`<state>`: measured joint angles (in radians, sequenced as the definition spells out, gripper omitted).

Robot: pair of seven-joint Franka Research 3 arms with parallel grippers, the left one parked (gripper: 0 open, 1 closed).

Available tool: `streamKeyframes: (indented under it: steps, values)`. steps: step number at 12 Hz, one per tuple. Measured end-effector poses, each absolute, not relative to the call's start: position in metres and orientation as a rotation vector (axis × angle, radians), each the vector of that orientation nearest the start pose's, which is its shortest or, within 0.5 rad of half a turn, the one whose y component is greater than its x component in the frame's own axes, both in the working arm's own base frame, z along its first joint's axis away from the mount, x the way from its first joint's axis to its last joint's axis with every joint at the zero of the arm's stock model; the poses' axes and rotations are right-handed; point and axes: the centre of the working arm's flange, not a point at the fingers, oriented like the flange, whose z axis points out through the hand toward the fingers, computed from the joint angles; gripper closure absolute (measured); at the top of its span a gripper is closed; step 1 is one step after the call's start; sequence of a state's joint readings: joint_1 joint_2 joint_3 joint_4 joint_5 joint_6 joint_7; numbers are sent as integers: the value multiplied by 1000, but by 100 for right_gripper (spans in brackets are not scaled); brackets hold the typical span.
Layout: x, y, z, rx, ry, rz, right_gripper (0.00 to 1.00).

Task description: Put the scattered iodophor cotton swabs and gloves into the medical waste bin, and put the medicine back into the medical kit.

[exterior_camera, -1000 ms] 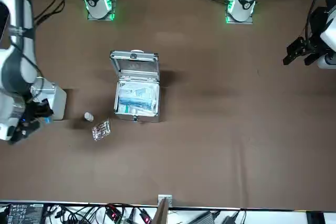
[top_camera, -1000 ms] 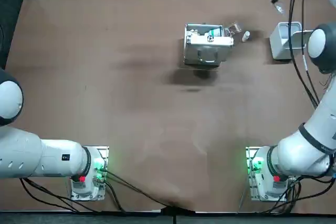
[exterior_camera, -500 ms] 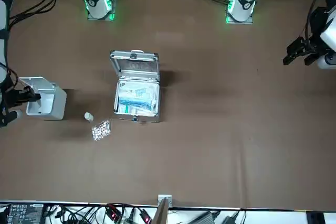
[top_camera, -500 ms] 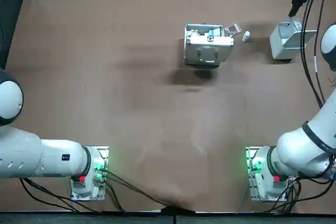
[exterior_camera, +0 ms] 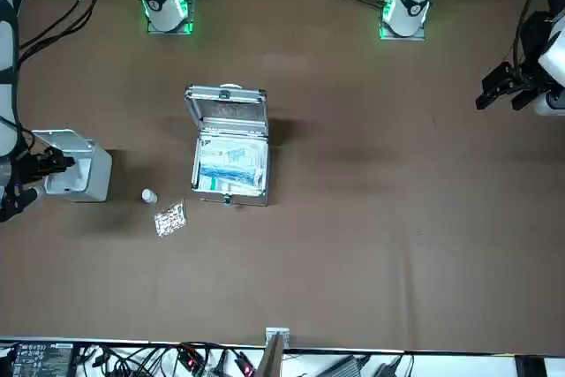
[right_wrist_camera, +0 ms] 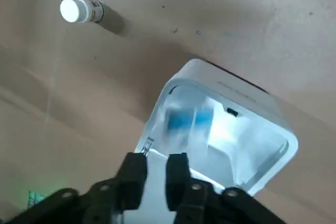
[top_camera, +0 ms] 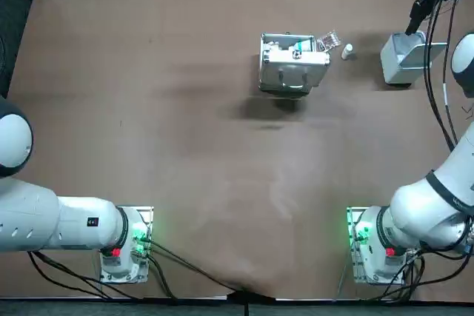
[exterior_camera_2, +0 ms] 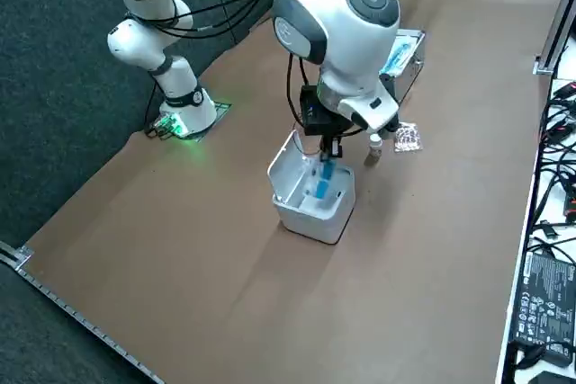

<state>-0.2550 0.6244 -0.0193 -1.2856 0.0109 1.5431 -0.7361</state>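
Gripper (right_wrist_camera: 156, 161) above bin (right_wrist_camera: 237, 85), fingers narrowly apart, holding nothing; blue-white packet (right_wrist_camera: 189, 121) inside bin; bottle (right_wrist_camera: 79, 10) nearby.

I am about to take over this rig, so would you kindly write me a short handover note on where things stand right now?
Right gripper: hangs just above the open medical waste bin; it is slightly open and empty.
Bin: blue and white waste lies inside.
Medical kit: lid up, packets inside.
Medicine: a small white-capped bottle and a blister pack lie on the table beside the kit, on its bin side.
Done: the waste appears binned.
Left: bottle and blister pack into the kit.
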Motion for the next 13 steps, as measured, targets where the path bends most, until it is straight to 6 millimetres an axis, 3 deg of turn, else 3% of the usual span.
streamKeyframes:
  steps: [4, 6, 7, 10, 13]
  values:
    - [666, -172, 362, -2850, -709, 449, 30]
    - [672, -151, 368, -2842, -761, 433, 6]
    - [677, -131, 372, -2835, -805, 420, 0]
    - [694, -49, 384, -2838, -933, 372, 0]
    - [707, 12, 379, -2945, -796, 286, 0]
